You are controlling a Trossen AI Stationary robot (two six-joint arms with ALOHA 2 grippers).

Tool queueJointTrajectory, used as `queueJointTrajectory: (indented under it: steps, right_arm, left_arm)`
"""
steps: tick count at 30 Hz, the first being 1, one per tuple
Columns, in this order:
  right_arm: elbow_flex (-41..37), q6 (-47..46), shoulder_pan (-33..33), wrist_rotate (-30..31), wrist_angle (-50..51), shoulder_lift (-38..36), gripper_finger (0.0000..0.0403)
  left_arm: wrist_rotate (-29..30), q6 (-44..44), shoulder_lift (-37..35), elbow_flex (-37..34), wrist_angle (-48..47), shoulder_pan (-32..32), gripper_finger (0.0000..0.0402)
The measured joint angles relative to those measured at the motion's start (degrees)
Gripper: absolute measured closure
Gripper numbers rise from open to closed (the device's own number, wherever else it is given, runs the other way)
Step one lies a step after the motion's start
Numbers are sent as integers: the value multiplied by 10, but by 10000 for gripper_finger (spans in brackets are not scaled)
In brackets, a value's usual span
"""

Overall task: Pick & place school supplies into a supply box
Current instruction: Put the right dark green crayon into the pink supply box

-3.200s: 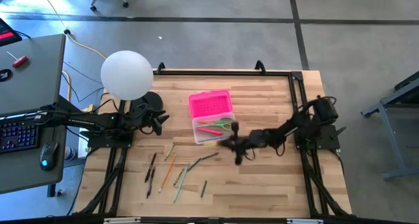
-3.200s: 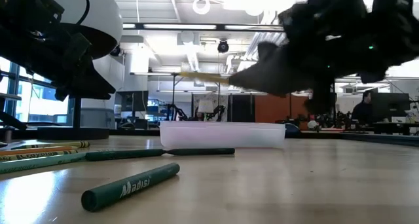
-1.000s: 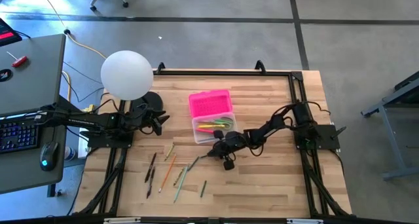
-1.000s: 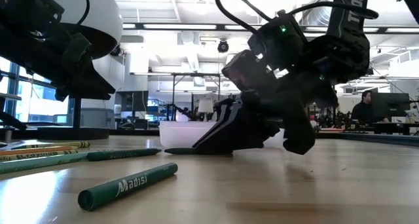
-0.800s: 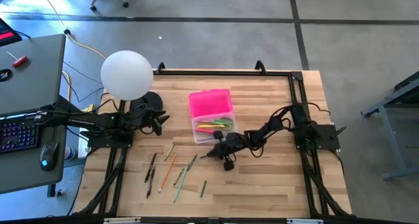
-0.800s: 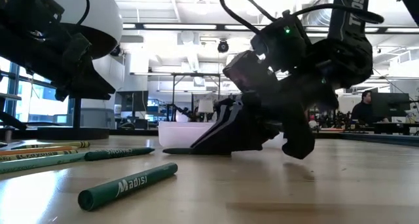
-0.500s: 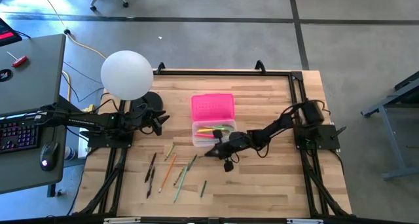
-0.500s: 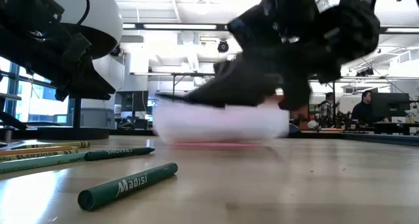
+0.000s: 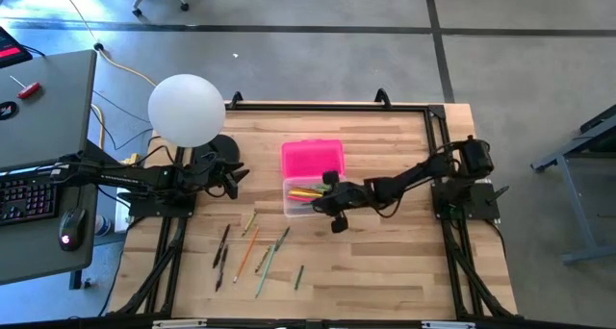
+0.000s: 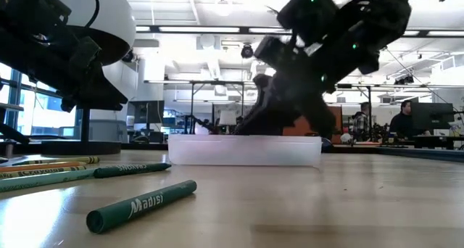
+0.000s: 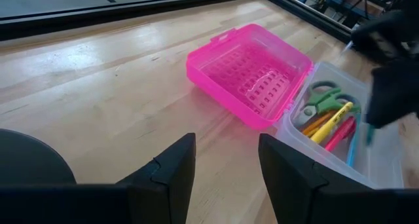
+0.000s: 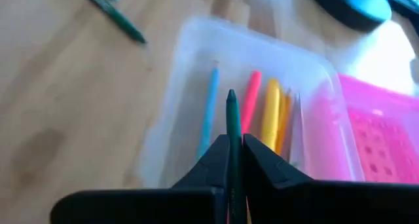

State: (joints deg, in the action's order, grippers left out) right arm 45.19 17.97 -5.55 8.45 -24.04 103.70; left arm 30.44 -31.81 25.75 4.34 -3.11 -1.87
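Two arms work over a wooden table (image 9: 385, 262). At the table's left edge, the left gripper (image 11: 222, 165) waits near a white globe (image 9: 187, 110) on its dark stand, fingers spread apart with bare wood between them; beyond that edge stands a grey desk carrying a keyboard (image 9: 24, 196) and a mouse (image 9: 65, 239).

Loose school supplies lie toward the table's front-left part: several pencils (image 9: 252, 251) in a fan, orange, dark and green, and a short green crayon (image 10: 141, 205) apart from them, closest to the front edge. In the low view the crayon and a longer green pencil (image 10: 130, 170) lie in the foreground, between the camera and the supply box (image 9: 306, 198).

Near the table's middle, the supply box stands open: its pink lid (image 11: 252, 73) is folded back flat on the wood toward the rear edge, hinged to the clear tray (image 11: 376, 168). Inside the tray lie green-handled scissors (image 11: 325, 96), yellow (image 12: 270, 116), pink (image 12: 249, 109) and blue (image 12: 209, 112) pens, side by side.

The right gripper (image 12: 232, 145) hangs directly over the tray's right end, its fingers pressed on a green pencil (image 12: 232, 116) that points forward past the fingertips, above the pens already in the tray. In the low view this gripper and its wrist block much of the room behind the box. The right arm (image 9: 414, 180) stretches back to its base at the table's right edge.
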Motion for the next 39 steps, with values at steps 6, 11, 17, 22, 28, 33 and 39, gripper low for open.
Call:
queueJointTrajectory:
  steps: [6,11,17,22,28,33,39]
  right_arm:
    - [0,-34,22,-17,-5,4,380]
    - [0,-41,22,-13,-31,4,350]
    - [0,-13,2,-44,-100,4,318]
    - [0,0,-26,-221,-169,4,310]
    - [17,-46,-73,-238,-174,11,318]
    - [63,-21,-106,-202,-168,53,327]
    - [146,-20,-112,-255,-132,131,332]
  left_arm:
    - [0,-2,0,0,0,0,204]
    - [-1,-2,0,0,0,0,204]
    - [-11,-2,0,0,0,0,204]
    - [-11,-2,0,0,0,0,204]
    - [-28,-2,0,0,0,0,204]
    - [-39,-4,0,0,1,0,204]
    - [-39,-1,0,0,0,0,204]
